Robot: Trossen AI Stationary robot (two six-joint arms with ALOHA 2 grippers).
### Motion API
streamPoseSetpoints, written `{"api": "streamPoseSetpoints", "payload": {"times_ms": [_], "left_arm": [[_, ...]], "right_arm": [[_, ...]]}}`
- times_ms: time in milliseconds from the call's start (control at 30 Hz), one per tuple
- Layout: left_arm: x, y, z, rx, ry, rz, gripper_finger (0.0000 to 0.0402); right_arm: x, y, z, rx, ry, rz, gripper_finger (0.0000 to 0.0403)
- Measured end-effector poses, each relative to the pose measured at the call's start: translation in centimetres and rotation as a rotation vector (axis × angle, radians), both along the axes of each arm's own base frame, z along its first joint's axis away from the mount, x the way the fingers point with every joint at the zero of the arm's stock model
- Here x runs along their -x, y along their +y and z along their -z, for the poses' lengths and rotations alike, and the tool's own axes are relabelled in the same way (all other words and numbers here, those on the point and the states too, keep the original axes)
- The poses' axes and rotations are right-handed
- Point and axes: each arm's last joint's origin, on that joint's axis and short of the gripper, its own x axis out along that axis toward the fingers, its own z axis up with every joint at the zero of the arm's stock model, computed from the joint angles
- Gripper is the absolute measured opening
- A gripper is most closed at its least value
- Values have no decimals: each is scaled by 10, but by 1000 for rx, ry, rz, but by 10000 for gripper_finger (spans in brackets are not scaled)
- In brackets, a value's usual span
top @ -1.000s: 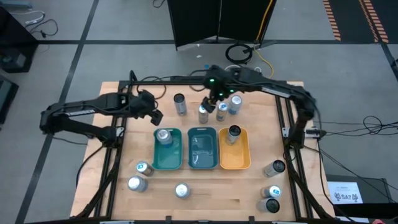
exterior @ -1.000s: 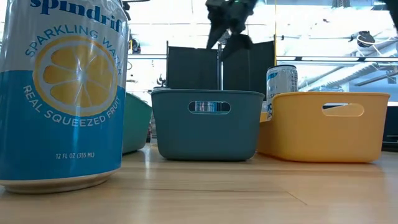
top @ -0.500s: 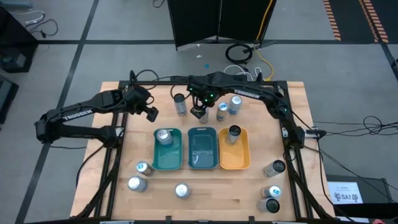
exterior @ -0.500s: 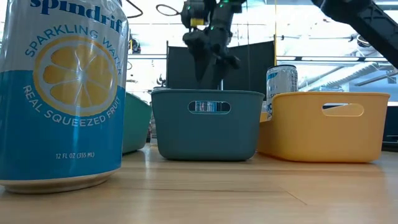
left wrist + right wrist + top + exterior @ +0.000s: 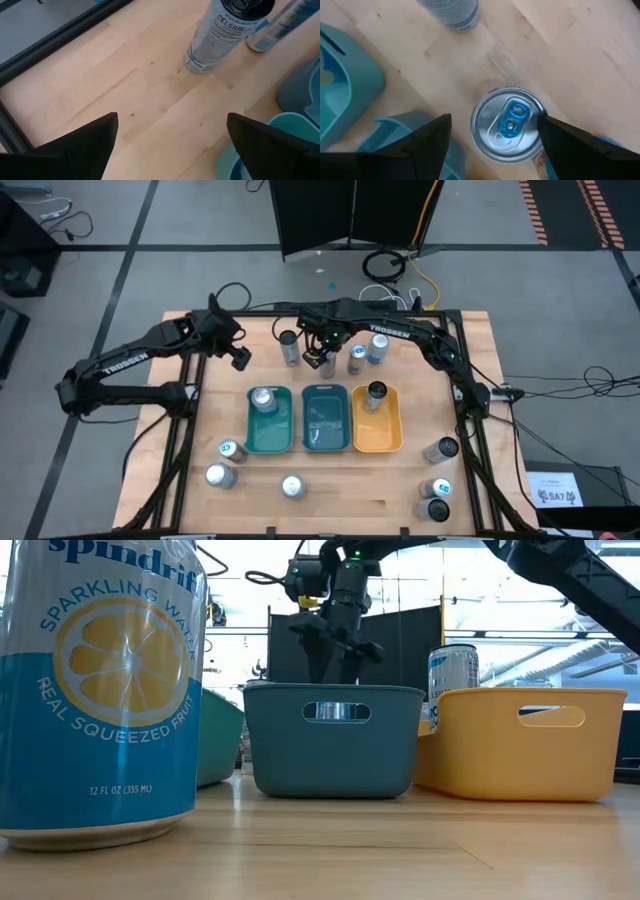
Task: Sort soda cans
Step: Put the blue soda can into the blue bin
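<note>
My right gripper [image 5: 320, 352] [image 5: 494, 120] hangs open over the far middle of the table, fingers pointing down on either side of a silver can with a blue tab [image 5: 509, 125]. In the low view, that gripper [image 5: 335, 648] stands behind the teal tray [image 5: 335, 740]. My left gripper [image 5: 238, 357] [image 5: 172, 117] is open above bare wood, left of a dark-topped Celsius can [image 5: 220, 35] [image 5: 289, 345]. One can [image 5: 262, 398] stands in the green tray, another [image 5: 376, 392] in the orange tray. Two more cans [image 5: 357, 358] [image 5: 378, 343] stand upright at the far side. My right gripper comes at the blue-tabbed can from above, one finger on each side of its top. One finger [image 5: 570, 140] stands right at the can's rim [image 5: 539, 117]; I cannot tell whether it touches. The can stands upright on the table.
Green [image 5: 268, 442], teal [image 5: 325, 420] and orange [image 5: 378, 435] trays sit side by side mid-table. Loose cans stand near the front left [image 5: 229, 450] [image 5: 217, 475] [image 5: 291, 486] and front right [image 5: 441, 449] [image 5: 436, 488] [image 5: 436, 510]. A Spindrift can [image 5: 100, 690] fills the low view's left.
My right gripper has moved toward the table's left and come down, from above the far cluster of cans to over the blue-tabbed can. My left arm has drawn back a little toward the table's far left.
</note>
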Motion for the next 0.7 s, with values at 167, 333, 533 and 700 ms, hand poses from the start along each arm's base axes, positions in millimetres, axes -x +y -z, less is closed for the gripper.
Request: {"api": "streamPoseSetpoints", "payload": {"times_ms": [167,333,533,700], "left_arm": [[1,3,0,-4,-6,18,382],[2,6,-1,-11,-13,9,382],[3,7,-1,-6,-16,25,382],[3,7,-1,5,-22,33,382]], "right_arm": [[3,7,-13,-21,-48,21,278],[10,11,-33,1,-101,37,277],[10,8,-31,62,-79,53,277],[7,6,-27,64,-81,46,277]]}}
